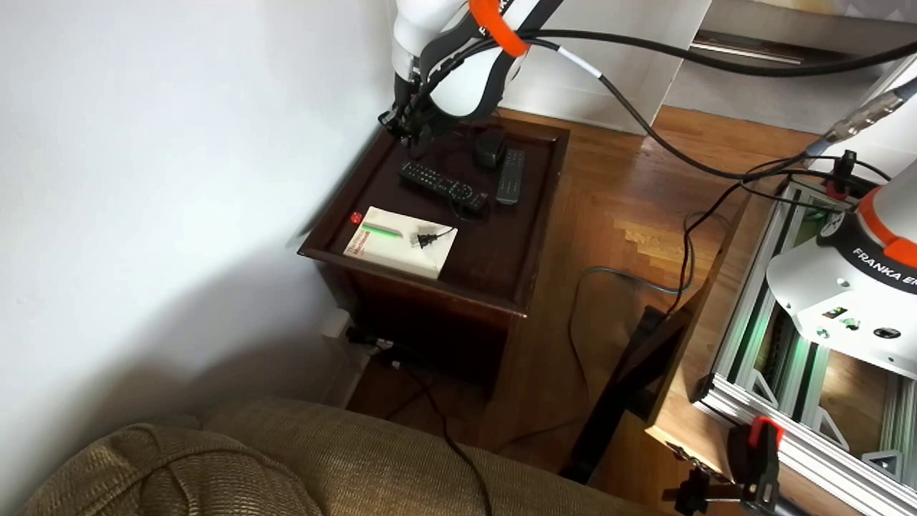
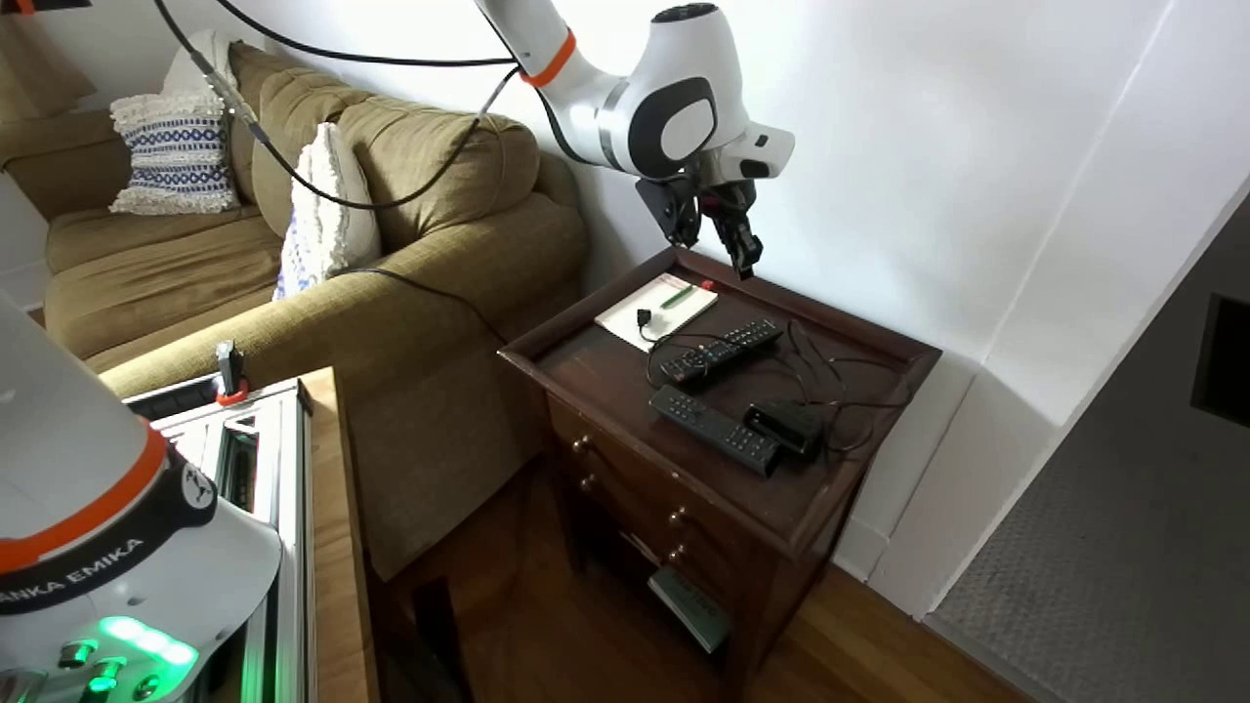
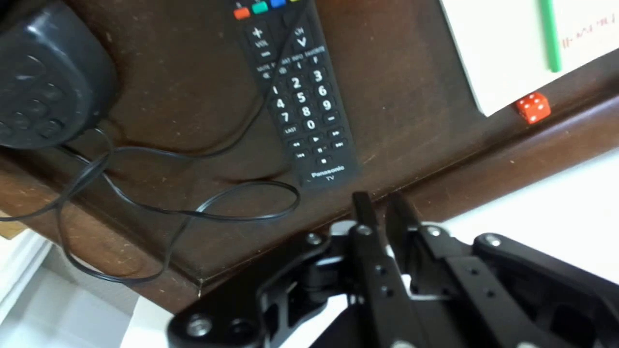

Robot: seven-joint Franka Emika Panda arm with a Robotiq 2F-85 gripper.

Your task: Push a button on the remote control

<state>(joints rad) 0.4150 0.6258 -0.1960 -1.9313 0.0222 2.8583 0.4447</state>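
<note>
A long black Panasonic TV remote control lies face up on the dark wooden side table; its upper end is cut off in the wrist view. A thin black cord crosses it. It also shows in both exterior views. A second dark remote lies beside it, also seen in an exterior view. My gripper is empty, its fingers apart by a narrow gap. It hangs above the table's wall side, past the Panasonic remote's lower end. It shows in both exterior views, touching nothing.
A black device and looping cords lie beside the remotes. A white book with a green pen and a black plug lies on the table near a red die. A wall borders the table.
</note>
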